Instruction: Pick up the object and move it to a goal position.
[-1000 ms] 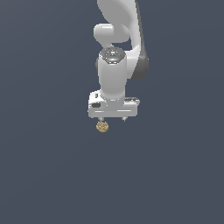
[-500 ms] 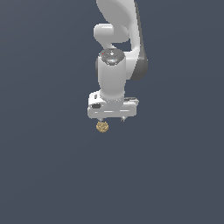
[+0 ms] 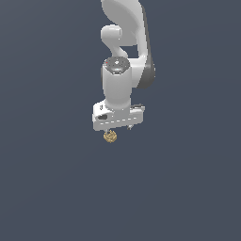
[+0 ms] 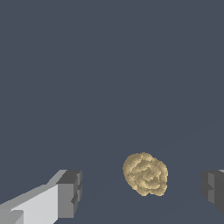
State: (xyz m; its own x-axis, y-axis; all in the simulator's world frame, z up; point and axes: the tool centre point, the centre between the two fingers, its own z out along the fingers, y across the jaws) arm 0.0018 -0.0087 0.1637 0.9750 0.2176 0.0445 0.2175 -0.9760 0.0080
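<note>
Colour: tan-golden, knobbly ball point(image 3: 110, 137) against one flat slate-grey ground; the arm is white with dark joints.
Change from a second ago: the hand has turned slightly and shifted a little left in the exterior view. The arm's pose has changed a little, the gripper sits slightly lower in the picture and tilted, and the ball lies in the same spot beneath it.
Change from half a second ago: the hand has turned slightly and shifted a little left since then too.
Ball, place: just under the gripper point(image 3: 117, 128), towards the exterior view's left end of the hand's crossbar; whether it rests on the worktop cannot be told.
Ball, wrist view: the ball point(image 4: 145, 173) lies between the two fingers, nearer one of them, touching neither.
Fingers: spread wide, nothing gripped; one grey pad point(image 4: 70, 194) shows in full, the other only at the frame's edge.
Count, balls: one.
Count, arms: one.
Count, fingers seen: two.
Worktop point(image 3: 56, 188): a plain grey field with no visible edge.
</note>
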